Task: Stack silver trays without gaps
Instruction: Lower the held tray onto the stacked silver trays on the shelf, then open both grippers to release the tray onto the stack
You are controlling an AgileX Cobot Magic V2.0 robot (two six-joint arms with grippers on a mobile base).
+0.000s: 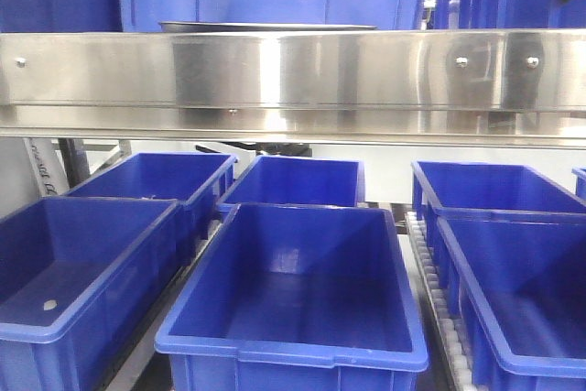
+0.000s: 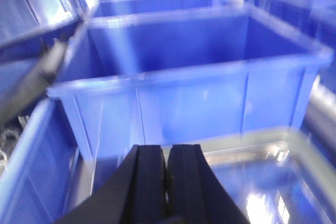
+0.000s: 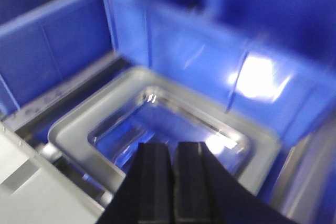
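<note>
No legible writing on silver tray or blue crates

Blur and the rail are hiding plenty from you.
The steel rail is covering most of a silver tray; both wrist views are smearing.

Only the gripper tips show. The left gripper has two matte black jaws, flat-faced blocks with squared tops, widening below into black sloping bodies. The right gripper looks the same: two black rectangular jaws on a flaring black base, no visible markings.
</note>
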